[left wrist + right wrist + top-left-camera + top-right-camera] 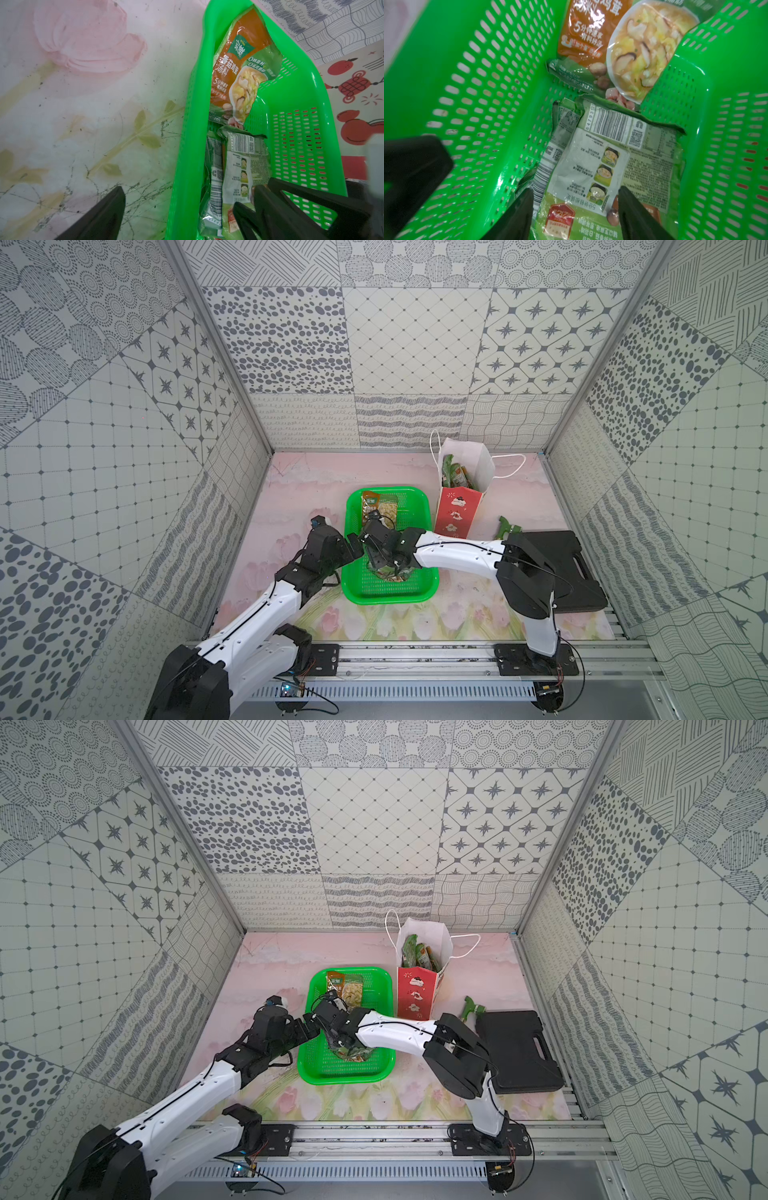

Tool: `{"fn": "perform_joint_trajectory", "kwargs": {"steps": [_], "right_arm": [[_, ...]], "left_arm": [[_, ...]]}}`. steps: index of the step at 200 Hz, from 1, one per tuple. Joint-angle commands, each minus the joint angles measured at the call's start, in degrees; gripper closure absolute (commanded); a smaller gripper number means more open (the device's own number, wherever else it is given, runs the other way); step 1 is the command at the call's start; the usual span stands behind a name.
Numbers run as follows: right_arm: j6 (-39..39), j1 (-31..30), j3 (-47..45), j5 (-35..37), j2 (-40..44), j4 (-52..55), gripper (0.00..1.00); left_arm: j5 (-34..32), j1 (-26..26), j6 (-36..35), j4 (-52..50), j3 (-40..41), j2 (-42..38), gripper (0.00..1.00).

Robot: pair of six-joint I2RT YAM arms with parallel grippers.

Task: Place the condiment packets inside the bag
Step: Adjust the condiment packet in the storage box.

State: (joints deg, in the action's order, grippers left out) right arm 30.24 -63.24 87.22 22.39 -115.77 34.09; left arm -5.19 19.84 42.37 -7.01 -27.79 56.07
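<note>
Several condiment packets lie in the green basket [390,593]. An orange-and-green one [378,506] rests at its far end. Others lie back side up at the near end, barcodes showing. My right gripper [575,193] reaches down into the basket [483,87] and is open above the top packet [583,166]. My left gripper [188,191] is open and straddles the basket's left wall [187,145], one finger over the table and one inside. The red bag [455,514] stands upright behind the basket on the right, with packets [455,472] inside.
A black case [557,568] lies at the right, under the right arm. A green-handled tap fitting [509,526] sits between the case and the bag. Patterned walls close in the floral table [291,497] on three sides.
</note>
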Motion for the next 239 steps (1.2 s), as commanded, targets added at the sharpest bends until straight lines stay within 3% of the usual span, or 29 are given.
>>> {"fn": "perform_joint_trajectory", "kwargs": {"steps": [1,51,150,239], "right_arm": [[0.22,-0.57,2.93,4.36,-2.8,4.93,0.32],[0.93,-0.74,5.21,3.4,-7.82,5.52,0.3],[2.55,-1.46,4.89,22.89,-1.66,16.79,0.31],[-1.11,-1.32,5.52,28.39,0.98,18.48,0.35]], "left_arm": [[0.7,-0.46,1.44,2.46,0.11,-0.13,0.01],[1.15,-0.78,2.63,3.37,0.73,0.69,0.01],[1.1,-0.76,2.37,3.55,0.37,2.01,0.01],[1.31,-0.82,1.76,3.66,0.35,1.74,0.05]]}}
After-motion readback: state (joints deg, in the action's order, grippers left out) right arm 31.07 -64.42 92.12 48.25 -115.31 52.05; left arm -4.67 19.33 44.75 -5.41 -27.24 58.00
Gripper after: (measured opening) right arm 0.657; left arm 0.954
